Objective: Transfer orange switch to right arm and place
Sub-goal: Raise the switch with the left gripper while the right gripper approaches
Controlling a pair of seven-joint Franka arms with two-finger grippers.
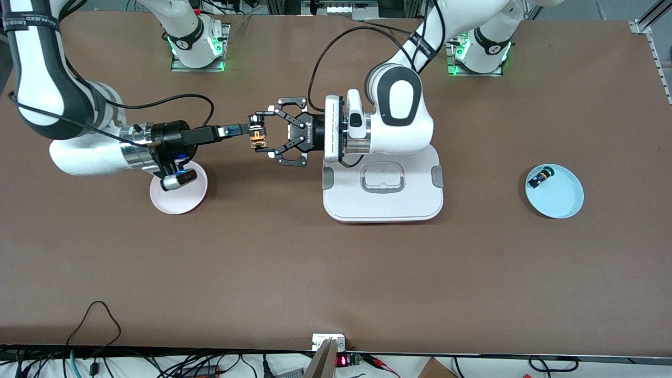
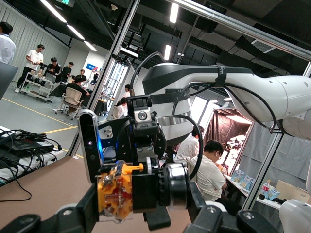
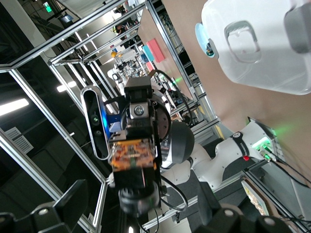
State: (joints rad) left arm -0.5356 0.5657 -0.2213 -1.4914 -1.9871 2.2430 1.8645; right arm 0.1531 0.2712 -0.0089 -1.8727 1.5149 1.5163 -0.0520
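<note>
1. Brown tabltop (image 1: 336, 273) lies bare nearest us; farther up sits a white lidded box (image 1: 383, 194).
2. We see the left claw (image 1: 261, 137) clamped on the orange switch (image 1: 256, 138), held out sideways in mid-air for handover.
3. Our right claw (image 1: 242, 129) meets it spread wide, gripping nothing yet.

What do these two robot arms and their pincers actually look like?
Both arms are glossy white with black joint bands and trailing black cables. The left gripper has a flat white flange and black open-linkage fingers. The right gripper is slim and black on a shiny silver wrist.
</note>
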